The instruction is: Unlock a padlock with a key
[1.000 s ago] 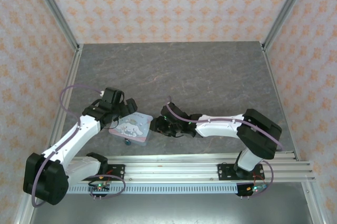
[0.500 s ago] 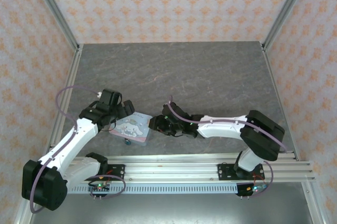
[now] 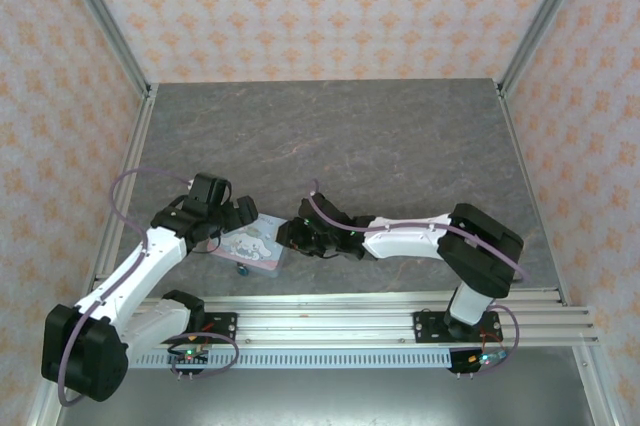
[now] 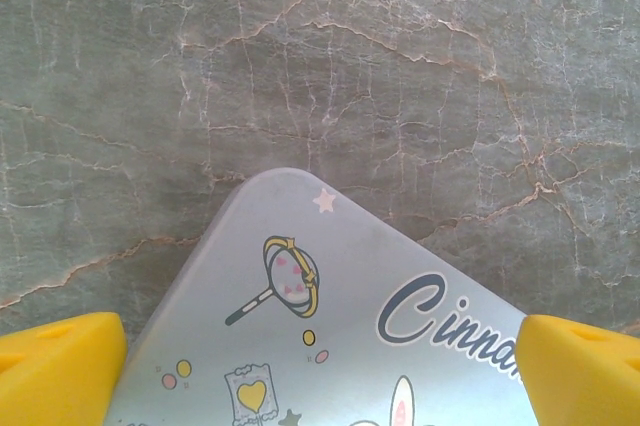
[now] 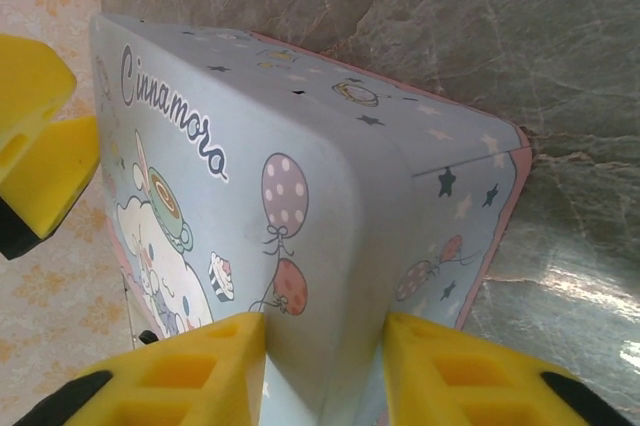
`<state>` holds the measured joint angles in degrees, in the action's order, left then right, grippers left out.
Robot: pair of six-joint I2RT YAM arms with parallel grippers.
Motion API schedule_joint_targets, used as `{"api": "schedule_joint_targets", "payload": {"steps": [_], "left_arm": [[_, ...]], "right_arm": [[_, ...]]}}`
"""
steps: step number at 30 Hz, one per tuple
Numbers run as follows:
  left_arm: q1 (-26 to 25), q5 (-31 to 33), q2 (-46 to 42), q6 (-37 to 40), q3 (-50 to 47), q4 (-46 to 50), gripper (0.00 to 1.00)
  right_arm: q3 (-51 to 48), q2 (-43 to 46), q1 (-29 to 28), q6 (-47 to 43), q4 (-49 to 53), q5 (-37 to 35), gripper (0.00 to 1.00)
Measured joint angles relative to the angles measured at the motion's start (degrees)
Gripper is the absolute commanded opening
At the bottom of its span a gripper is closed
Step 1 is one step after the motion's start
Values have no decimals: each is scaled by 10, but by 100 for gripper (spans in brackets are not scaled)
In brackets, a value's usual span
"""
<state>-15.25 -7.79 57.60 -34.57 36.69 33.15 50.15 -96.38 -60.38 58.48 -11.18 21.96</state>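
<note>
Right wrist: right gripper [image 5: 322, 334] pinches tin [image 5: 250, 126] corner; left gripper [image 4: 320, 366] wide open over tin, holds nothing; padlock [image 3: 240, 269] by tin looks tiny, light, slippery; best grab blue body.

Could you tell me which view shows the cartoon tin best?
Right wrist view: the tin shows lid and side wall close up, the right end effector gripping its edge. The left wrist catches one lid corner; the top view shows it small.

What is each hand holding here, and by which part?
The right hand grips the cartoon tin at one rounded edge, a finger on each side. The left hand is open, straddling another corner without gripping.
</note>
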Motion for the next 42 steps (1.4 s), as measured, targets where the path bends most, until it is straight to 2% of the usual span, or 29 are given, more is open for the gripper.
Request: {"api": "schedule_joint_targets", "payload": {"steps": [8,17,25,33,37,42], "left_arm": [[-3,-7,12,-21,-1,-36,100],[-65,-10,99,-63,23,-107,100],[-125,-8,223,-80,101,-144,100],[-147,-22,257,-96,118,-194,100],[-148,-27,263,-106,120,-210,100],[-152,-26,267,-112,120,-218,100]], "right_arm": [[0,0,28,5,0,-9,25],[8,12,114,-22,37,-21,25],[18,24,180,-49,85,-42,40],[-8,61,212,-52,99,-42,58],[-17,71,214,-52,99,-42,62],[-18,72,216,-51,100,-44,61]]}}
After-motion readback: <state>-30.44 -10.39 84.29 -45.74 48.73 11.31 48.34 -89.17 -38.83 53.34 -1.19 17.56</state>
